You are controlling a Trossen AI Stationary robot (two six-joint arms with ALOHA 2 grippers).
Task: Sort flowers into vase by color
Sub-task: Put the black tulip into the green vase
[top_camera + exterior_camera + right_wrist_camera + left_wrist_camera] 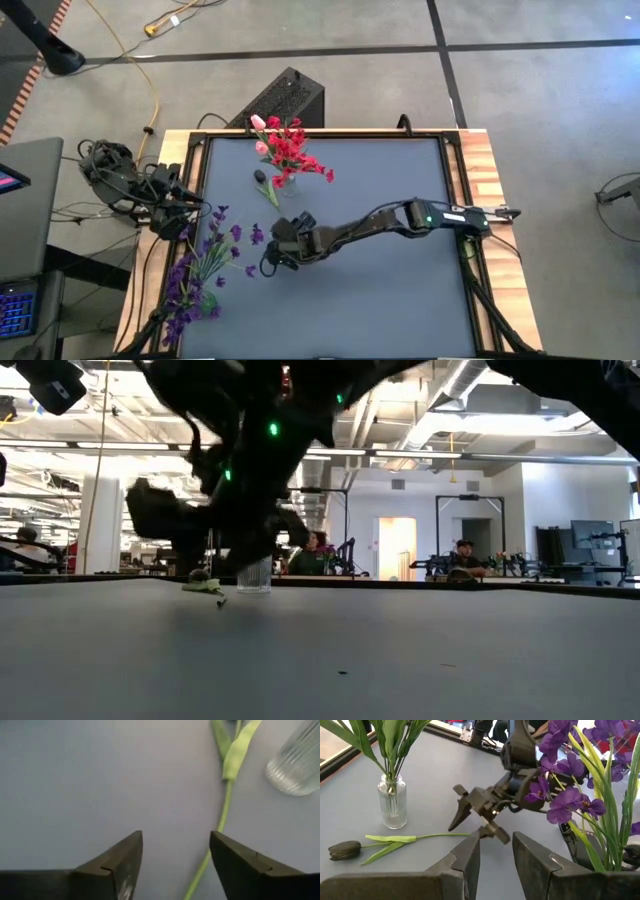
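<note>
A clear ribbed glass vase [287, 186] [392, 802] stands at the table's far middle, holding red sprays [292, 150] and pink tulip buds [259, 124]. Beside it a single flower with a dark bud [261, 177] [344, 850] lies flat on the mat, its green stem [226, 807] running toward the near side. A purple bunch [195, 270] [565, 795] stands near the left edge. My right gripper [272, 254] [175, 850] [477, 831] hovers open just near of that stem's free end, which runs beside one finger. My left gripper [496, 855] is open at the left edge.
The right arm [400, 218] stretches across the table's middle from the right edge. Bare mat [380, 300] lies near and right of it. A black box [285, 100] sits on the floor beyond the far edge. People sit far off in the room behind.
</note>
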